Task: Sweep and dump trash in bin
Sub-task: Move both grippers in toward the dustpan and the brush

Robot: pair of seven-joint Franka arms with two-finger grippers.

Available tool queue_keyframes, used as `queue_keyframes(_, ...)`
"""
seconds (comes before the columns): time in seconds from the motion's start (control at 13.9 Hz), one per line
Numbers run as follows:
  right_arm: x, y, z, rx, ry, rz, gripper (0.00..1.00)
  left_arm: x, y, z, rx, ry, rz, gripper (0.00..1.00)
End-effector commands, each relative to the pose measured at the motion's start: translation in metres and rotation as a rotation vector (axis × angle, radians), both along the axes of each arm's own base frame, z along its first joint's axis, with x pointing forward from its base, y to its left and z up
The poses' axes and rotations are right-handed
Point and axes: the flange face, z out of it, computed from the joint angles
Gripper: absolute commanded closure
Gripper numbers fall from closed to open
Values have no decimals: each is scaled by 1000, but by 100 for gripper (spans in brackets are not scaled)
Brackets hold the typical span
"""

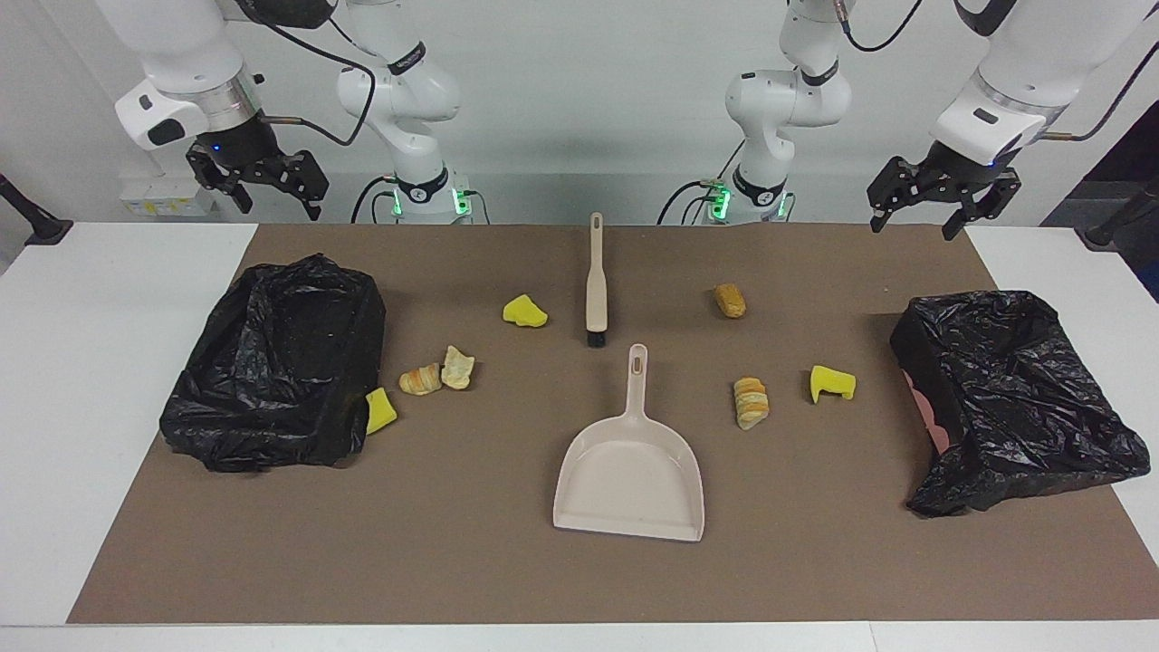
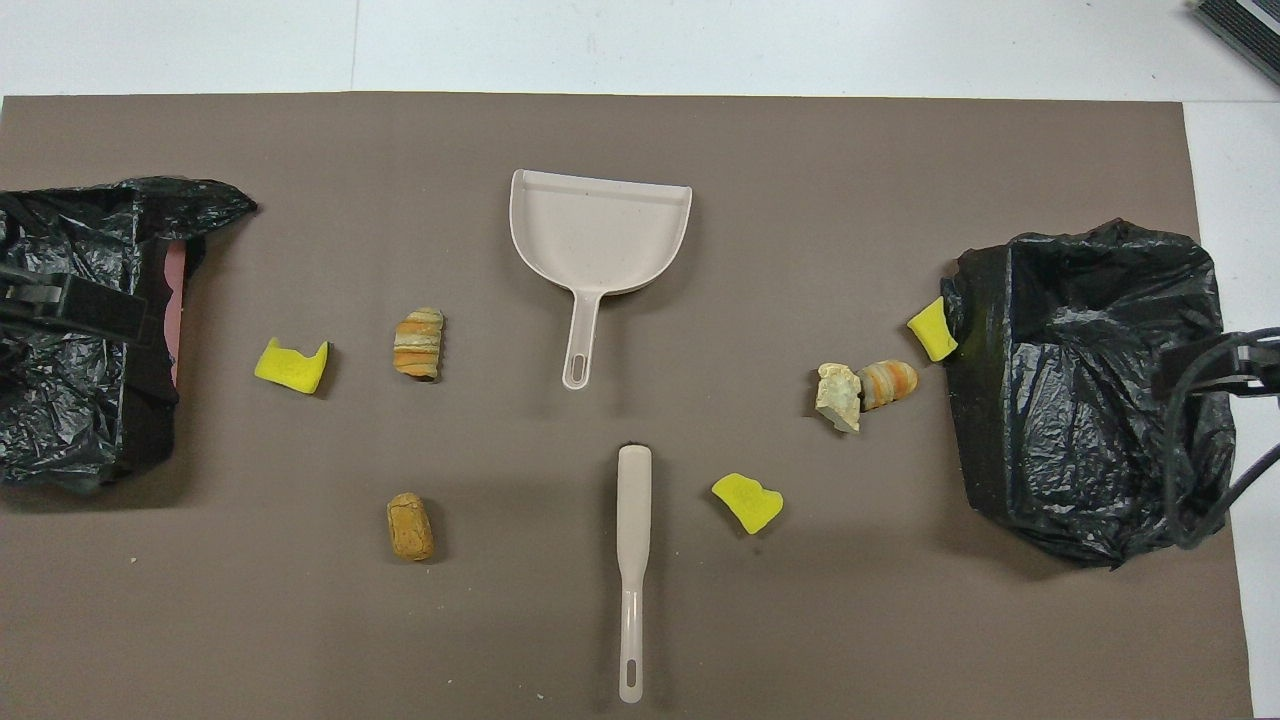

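Observation:
Several trash lumps lie on the brown mat: yellow sponge chunks (image 1: 525,311) (image 1: 831,384) (image 1: 381,410) and tan bread pieces (image 1: 730,300) (image 1: 751,402) (image 1: 421,379). One black-bagged bin (image 1: 272,435) sits toward the right arm's end, another bin (image 1: 1005,453) toward the left arm's end. A beige dustpan (image 1: 629,471) lies mid-table, and the brush (image 1: 595,281) lies nearer the robots. My right gripper (image 1: 276,201) hangs open over the table's edge by its bin. My left gripper (image 1: 933,213) hangs open likewise. Both are empty and waiting.
The brown mat (image 2: 800,620) covers most of the white table. From overhead, the left gripper (image 2: 70,305) overlaps its bin (image 2: 60,440), and the right one (image 2: 1220,365) overlaps the other bin (image 2: 1000,450). One sponge chunk (image 2: 932,329) touches that bin's wall.

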Motion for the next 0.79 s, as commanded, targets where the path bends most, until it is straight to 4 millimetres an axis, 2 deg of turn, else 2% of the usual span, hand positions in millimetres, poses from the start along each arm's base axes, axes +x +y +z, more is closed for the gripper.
queue_keyframes(0.0, -5, -3, 4, 26, 5, 21, 0, -6, 4, -3, -6, -2, 3, 0)
queue_keyframes(0.43, -6, 6, 3, 27, 7, 42, 0, -9, -4, -2, -7, 3, -5, 0)
queue_keyframes(0.58, -5, 20, 2, 27, 9, 73, 0, -10, -10, -3, -9, -5, -16, 0)
queue_keyframes(0.72, -2, 31, -1, 29, 12, 99, 0, -21, -29, -7, -12, 7, -51, 0)
